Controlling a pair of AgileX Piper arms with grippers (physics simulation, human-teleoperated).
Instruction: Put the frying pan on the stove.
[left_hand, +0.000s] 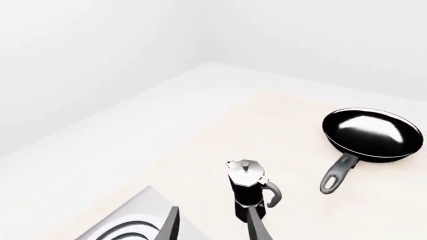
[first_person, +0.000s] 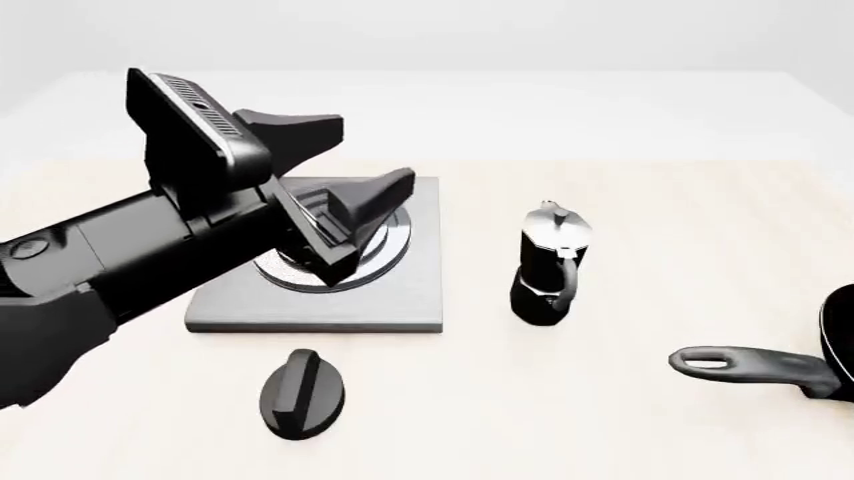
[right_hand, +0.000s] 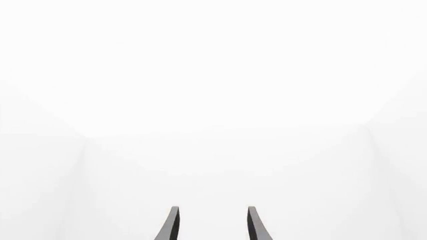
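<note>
**Pan waits at the far right while the left arm hangs over the stove**

Looming largest in the front view, the left arm enters from the lower left and rises over the counter (first_person: 641, 180), its wrist camera block topmost and its left hand (first_person: 350, 165) tipped forward and down above the burner. The fingers stand well apart with nothing between them. In that arm's own wrist view the two fingertips (left_hand: 172, 225) frame a corner of the slab and the foot of the pot, which suggests the hand is aimed across the counter toward the pan, not down at the stove.

Below the hand lies the stove (first_person: 240, 305), flat and square on the counter with its ringed burner bare; it sits as a ready landing place. Just in front of it rests a small black oval knob (first_person: 304, 393), apart from the slab.

Right of the stove a moka pot (first_person: 547, 265) stands upright, between slab and pan, so any carry from the right will probably need to pass over or around it.

Furthest right, the frying pan (first_person: 761, 366) rests on the counter, its bowl mostly cut off by the frame edge and its handle pointing back toward the pot. It is well apart from the stove and untouched, so the task looks barely begun.

The right hand (right_hand: 211, 225) shows only in its wrist view: fingers parted, empty, facing blank white.
</note>
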